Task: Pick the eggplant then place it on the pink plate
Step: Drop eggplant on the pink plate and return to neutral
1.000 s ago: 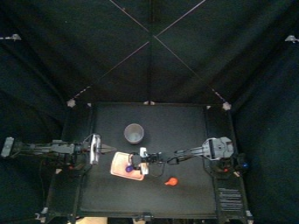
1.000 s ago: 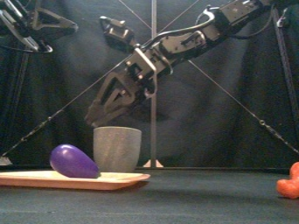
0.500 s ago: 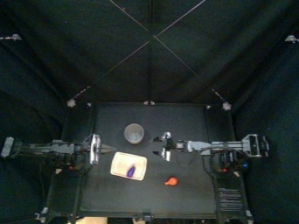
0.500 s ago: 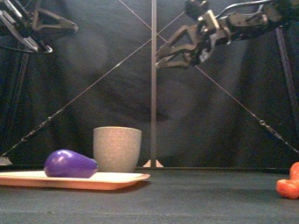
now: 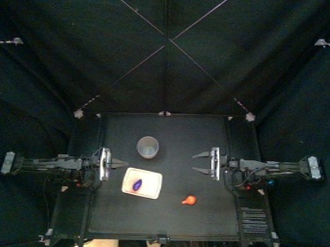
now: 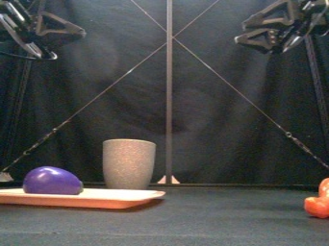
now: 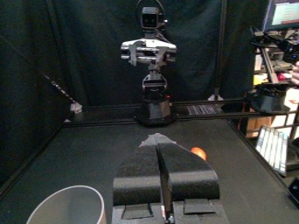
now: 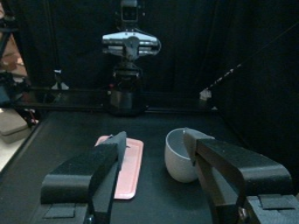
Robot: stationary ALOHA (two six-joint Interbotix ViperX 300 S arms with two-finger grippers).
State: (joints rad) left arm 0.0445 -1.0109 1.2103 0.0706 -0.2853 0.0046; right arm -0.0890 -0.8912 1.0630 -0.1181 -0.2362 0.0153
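One eggplant (image 6: 53,180), one plate (image 6: 125,198), one cup (image 6: 129,163), one red toy (image 6: 317,204). The eggplant lies on the plate, between my two grippers and clear of both. My right gripper (image 8: 162,150) has pulled back from over the plate and hangs high, jaws wide apart and empty. My left gripper (image 7: 160,142) rests, jaws closed on nothing.

So there's one purple eggplant (image 6: 52,180), one pink plate (image 6: 118,199), one grey cup (image 6: 129,163) and one little red toy (image 6: 317,204).

Looking down from high above the tabletop (image 5: 194,130); level and close from its front edge; inward from each wrist. Sharing the grey cup (image 6: 129,163) throughout, probably only its rim from the left.
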